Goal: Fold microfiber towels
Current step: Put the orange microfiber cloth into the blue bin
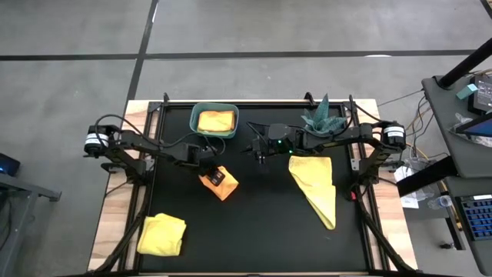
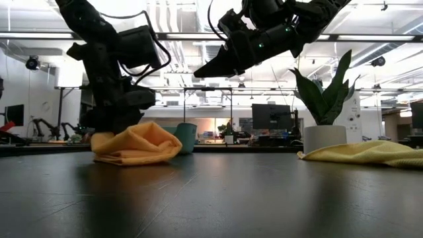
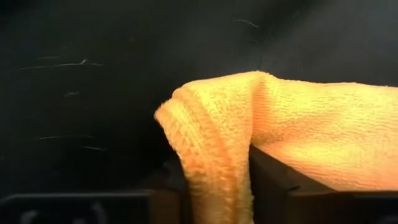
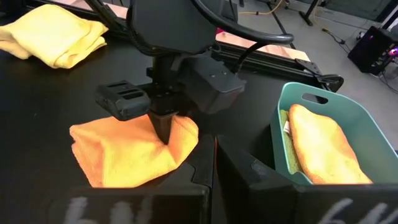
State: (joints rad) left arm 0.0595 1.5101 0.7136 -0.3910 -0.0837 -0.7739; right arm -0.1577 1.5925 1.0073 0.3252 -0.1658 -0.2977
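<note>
Left gripper was pinched on the orange towel's edge, mid-grab; next it needed lifting and folding over; right gripper hung shut, empty.

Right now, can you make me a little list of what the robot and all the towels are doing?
left gripper: down on the orange towel, jaws pinching a fold of it
right gripper: lifted above the table, jaws shut, holding nothing
teal bin: holds a folded orange towel
yellow towels: one bunched at the table's front left, one spread out on the right
plant: behind the right yellow towel
</note>
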